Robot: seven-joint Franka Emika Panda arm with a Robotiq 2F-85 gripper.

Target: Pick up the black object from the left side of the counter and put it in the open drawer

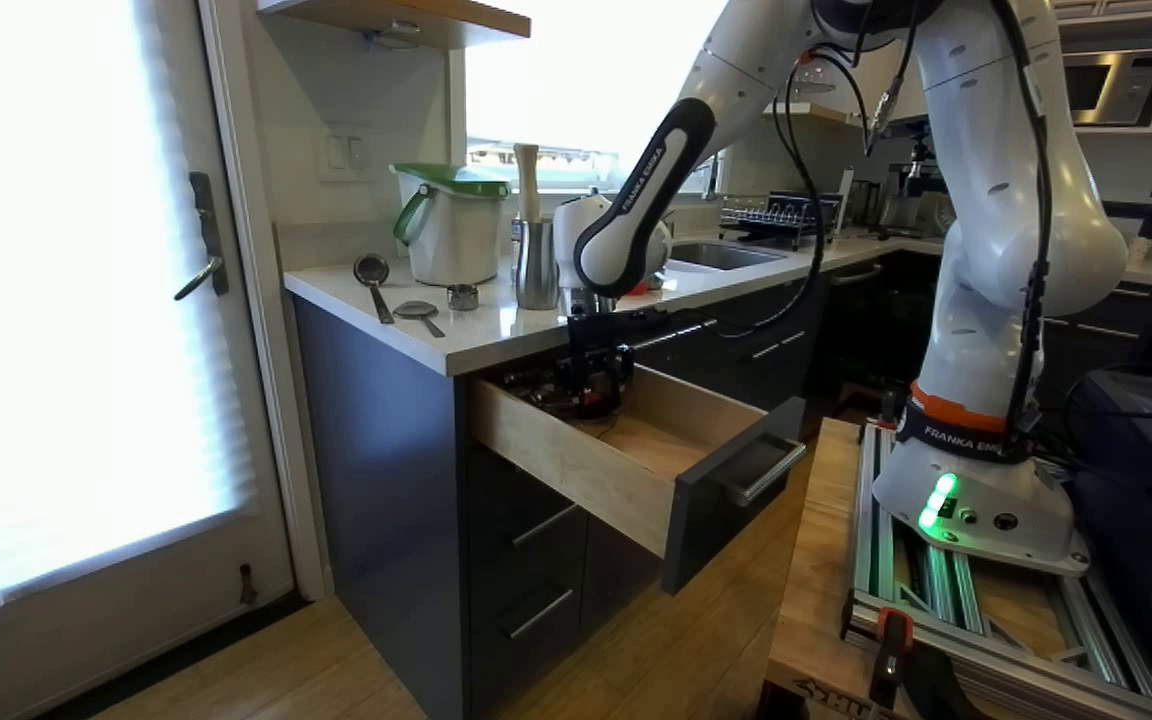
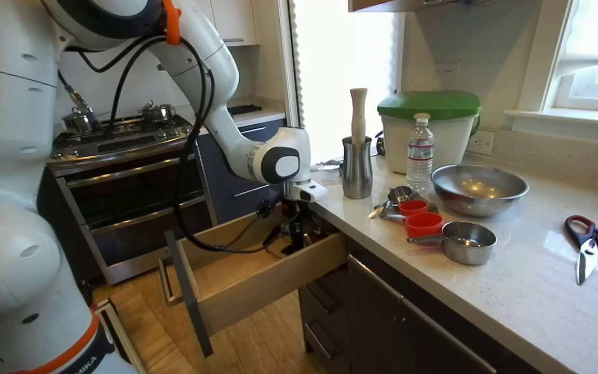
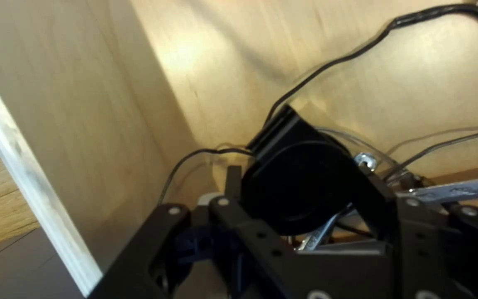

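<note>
The drawer is open, with light wooden sides and a dark front; it also shows in an exterior view and the wrist view. My gripper points down inside its rear part, near the counter; it also shows in an exterior view. In the wrist view, my gripper has a finger against each side of the black object, a rounded piece with a flat ridged tab. It is above the drawer floor; whether it touches anything below is unclear. In both exterior views it merges with the dark fingers.
Dark wires and metal pieces lie in the drawer around the object. On the counter stand a green-lidded bucket, a steel cup with a wooden pestle, a bottle, a bowl, red cups and scissors.
</note>
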